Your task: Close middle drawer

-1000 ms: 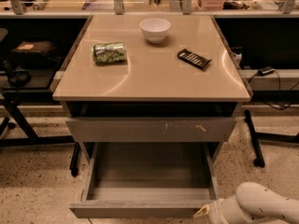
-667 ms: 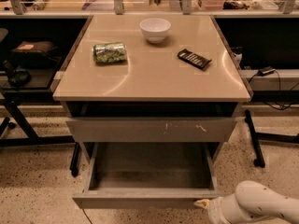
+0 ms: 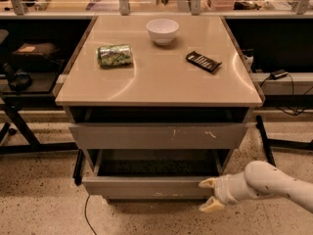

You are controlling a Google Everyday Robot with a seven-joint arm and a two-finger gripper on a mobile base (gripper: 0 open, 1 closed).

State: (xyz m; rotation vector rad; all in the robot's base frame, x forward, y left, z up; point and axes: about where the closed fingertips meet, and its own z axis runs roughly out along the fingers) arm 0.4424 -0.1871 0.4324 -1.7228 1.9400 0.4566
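Observation:
The middle drawer (image 3: 146, 186) is a wide grey drawer with a plain front, low on the cabinet. It stands out a short way, and a dark strip of its tray (image 3: 156, 164) shows behind the front. My gripper (image 3: 208, 195) is at the drawer front's right end. Its two cream fingertips are spread apart, and the upper one (image 3: 207, 182) is against the front. Nothing is held. The white arm (image 3: 274, 182) reaches in from the lower right.
Above is a grey drawer front with yellowish scratch marks (image 3: 156, 136), slightly out. The beige cabinet top (image 3: 161, 84) carries a white bowl (image 3: 162, 31), a green can on its side and a black flat object (image 3: 203, 61). Dark shelving flanks both sides, and a cable (image 3: 286, 89) lies at right.
The middle drawer has slid far back into the cabinet, so much less of its tray shows. My gripper has moved with the front toward the cabinet.

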